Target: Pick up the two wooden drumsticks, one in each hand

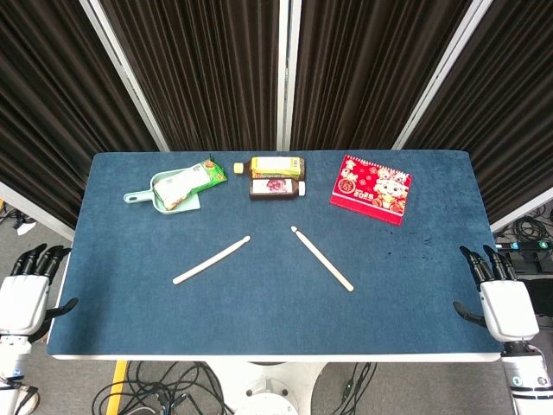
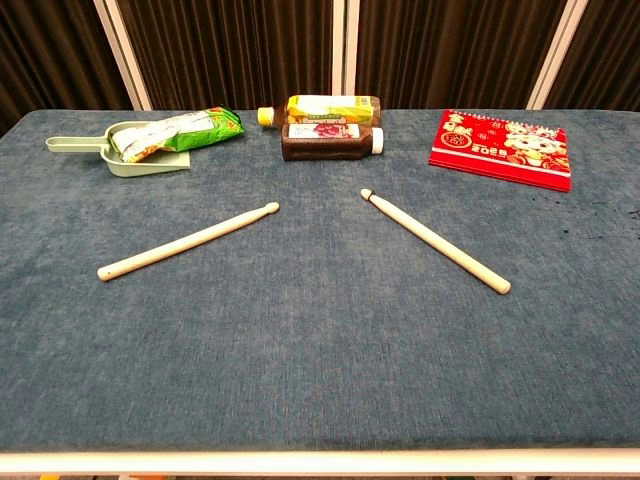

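Observation:
Two pale wooden drumsticks lie flat on the blue table, tips pointing inward and away from me. The left drumstick (image 1: pixel 211 260) (image 2: pixel 188 241) slants from lower left to upper right. The right drumstick (image 1: pixel 321 258) (image 2: pixel 434 239) slants from upper left to lower right. My left hand (image 1: pixel 24 294) hangs off the table's left edge, fingers apart and holding nothing. My right hand (image 1: pixel 499 298) hangs off the right edge, fingers likewise apart and empty. Both hands are far from the sticks and only appear in the head view.
Along the table's far side lie a green dustpan (image 1: pixel 143 194) with a snack packet (image 1: pixel 192 180), two bottles on their sides (image 1: pixel 276 177), and a red calendar (image 1: pixel 371 188). Cables run on the floor under the table's front edge (image 1: pixel 259 354).

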### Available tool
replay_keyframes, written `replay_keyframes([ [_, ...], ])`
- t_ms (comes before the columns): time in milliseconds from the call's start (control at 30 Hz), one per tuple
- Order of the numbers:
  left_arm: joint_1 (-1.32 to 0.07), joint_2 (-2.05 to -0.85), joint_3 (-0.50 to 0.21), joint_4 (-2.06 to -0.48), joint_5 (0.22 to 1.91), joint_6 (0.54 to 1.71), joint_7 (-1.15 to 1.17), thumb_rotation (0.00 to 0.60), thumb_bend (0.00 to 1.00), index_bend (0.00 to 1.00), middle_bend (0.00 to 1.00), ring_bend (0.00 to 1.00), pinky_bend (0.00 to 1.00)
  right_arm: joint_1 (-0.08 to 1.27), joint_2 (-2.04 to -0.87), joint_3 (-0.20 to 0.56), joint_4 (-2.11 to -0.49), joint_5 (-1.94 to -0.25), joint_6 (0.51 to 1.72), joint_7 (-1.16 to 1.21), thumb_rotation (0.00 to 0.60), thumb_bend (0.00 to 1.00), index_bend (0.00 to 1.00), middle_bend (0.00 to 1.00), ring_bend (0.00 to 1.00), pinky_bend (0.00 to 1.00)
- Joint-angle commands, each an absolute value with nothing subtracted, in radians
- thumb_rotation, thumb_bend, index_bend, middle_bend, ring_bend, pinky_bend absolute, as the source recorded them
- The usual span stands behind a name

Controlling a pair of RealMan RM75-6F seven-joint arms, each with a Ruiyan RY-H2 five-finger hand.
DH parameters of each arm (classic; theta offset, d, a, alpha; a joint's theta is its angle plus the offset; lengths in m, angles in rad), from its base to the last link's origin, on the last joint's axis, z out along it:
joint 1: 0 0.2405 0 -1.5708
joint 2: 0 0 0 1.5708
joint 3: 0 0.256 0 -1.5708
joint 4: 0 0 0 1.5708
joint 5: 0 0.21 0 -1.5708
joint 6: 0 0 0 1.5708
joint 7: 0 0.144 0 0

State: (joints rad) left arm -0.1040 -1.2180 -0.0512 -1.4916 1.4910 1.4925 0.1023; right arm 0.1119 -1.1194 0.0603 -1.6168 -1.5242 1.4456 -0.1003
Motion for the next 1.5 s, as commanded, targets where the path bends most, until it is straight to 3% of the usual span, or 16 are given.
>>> replay_keyframes([
  [33,-0.104,-1.224,-0.047,-1.485,1.481,1.477,0.102,0.6,0.03,0.17,0.15,0.08,0.15,0.116,-1.122,0.061,-1.619,-1.519,1.438,-0.103,0.6,0.07,0.06,0.17,0.01,0.11],
  [400,-0.113,-1.218,-0.046,-1.504,1.471,1.453,0.103,0.6,0.03,0.17,0.15,0.08,0.15,0.143,-1.146,0.066,-1.632,-1.469,1.369,-0.099,0.6,0.07,0.06,0.18,0.01,0.11],
  [700,-0.126,-1.224,-0.047,-1.502,1.484,1.444,0.091,0.6,0.03,0.17,0.15,0.08,0.15,0.342,-1.179,0.103,-1.626,-1.389,1.029,-0.069,0.6,0.12,0.06,0.18,0.0,0.11],
  [1000,-0.118,-1.222,-0.041,-1.515,1.49,1.46,0.097,0.6,0.03,0.17,0.15,0.08,0.15,0.572,-1.324,0.158,-1.529,-1.281,0.706,0.007,0.6,0.18,0.06,0.21,0.0,0.11],
  [1100,-0.113,-1.219,-0.038,-1.52,1.486,1.464,0.097,0.6,0.03,0.17,0.15,0.08,0.15,0.596,-1.38,0.156,-1.493,-1.264,0.7,-0.004,0.6,0.18,0.06,0.21,0.0,0.11],
  [1300,-0.111,-1.219,-0.035,-1.515,1.488,1.463,0.086,0.6,0.03,0.17,0.15,0.08,0.15,0.59,-1.482,0.136,-1.425,-1.225,0.779,-0.096,0.6,0.06,0.06,0.21,0.0,0.09],
  [1500,-0.114,-1.224,-0.035,-1.502,1.495,1.464,0.071,0.6,0.03,0.17,0.15,0.08,0.15,0.589,-1.536,0.136,-1.387,-1.203,0.821,-0.116,0.6,0.04,0.06,0.2,0.0,0.08],
])
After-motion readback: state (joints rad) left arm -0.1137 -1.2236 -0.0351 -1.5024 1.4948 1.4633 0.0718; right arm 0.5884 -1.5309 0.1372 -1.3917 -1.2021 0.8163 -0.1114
